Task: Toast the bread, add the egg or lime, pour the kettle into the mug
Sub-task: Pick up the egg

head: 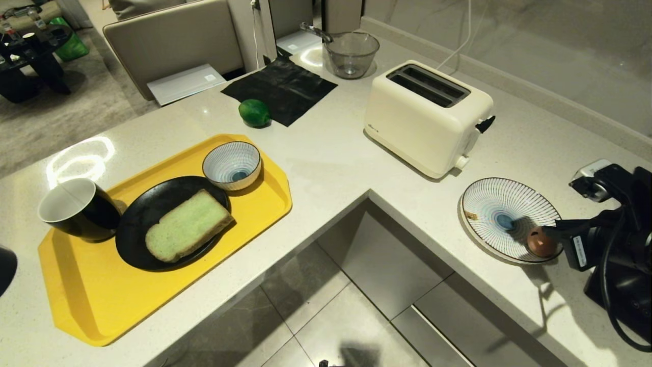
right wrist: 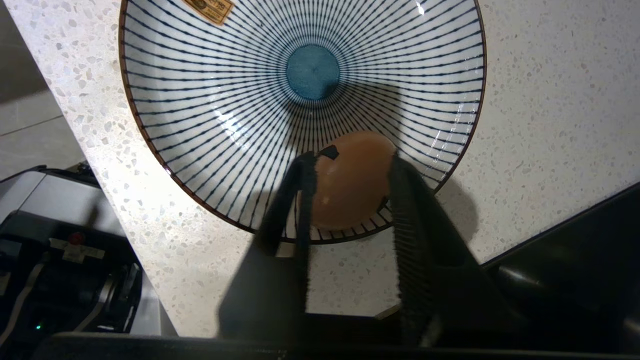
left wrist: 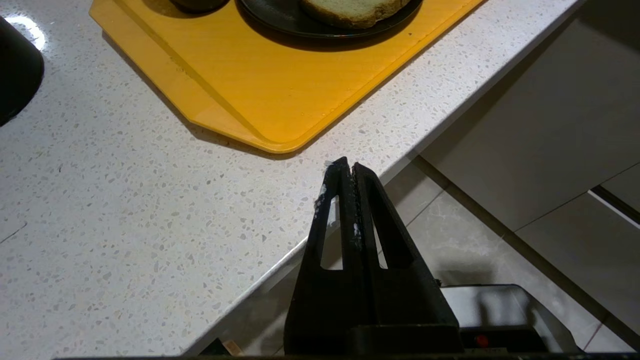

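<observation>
The egg (head: 541,243) lies on the near rim of a blue-striped plate (head: 501,204) at the right end of the counter. My right gripper (right wrist: 350,162) is open, one finger on each side of the egg (right wrist: 350,180); whether they touch it I cannot tell. The bread (head: 188,227) lies on a black plate (head: 137,234) on the yellow tray (head: 102,295), beside the black mug (head: 76,209). The lime (head: 254,112) sits behind the tray. Only an edge of the kettle (head: 5,270) shows at far left. My left gripper (left wrist: 348,164) is shut and empty over the counter's front edge.
A cream toaster (head: 425,117) with open slots stands between the tray and the striped plate. A striped bowl (head: 232,164) is on the tray. A glass bowl (head: 351,53) and a black cloth (head: 280,86) lie at the back. The counter has an inside corner over the floor.
</observation>
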